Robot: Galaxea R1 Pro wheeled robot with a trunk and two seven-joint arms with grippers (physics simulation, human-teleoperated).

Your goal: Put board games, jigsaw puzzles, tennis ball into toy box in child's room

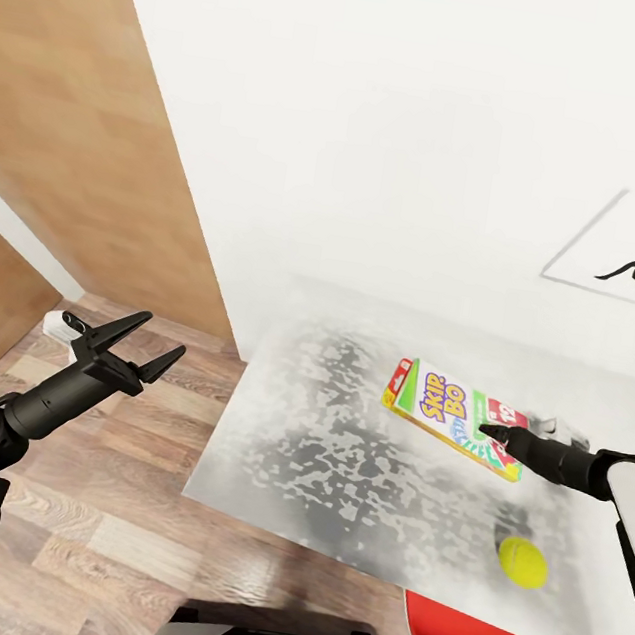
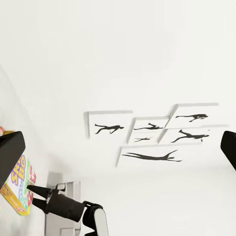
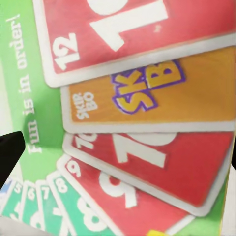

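Right pincer clenched on Skip-Bo box over table; left pincer spread wide, empty.

A white wall carries framed black silhouette pictures. A wooden panel stands beside it, above a wood plank floor.

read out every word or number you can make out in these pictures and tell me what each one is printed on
"SKIP-BO": large logo on the Skip-Bo box, head view.
"Fun is in order!": white slogan on the box's green area, right wrist view.
"12": corner of a red card pictured on the box.
"SKIP-BO": orange card pictured there.
"5", "6", "7", "8", "9": fanned green and red cards pictured there.
"9", "10": big red-card numerals pictured there. The wall pictures carry only silhouettes.
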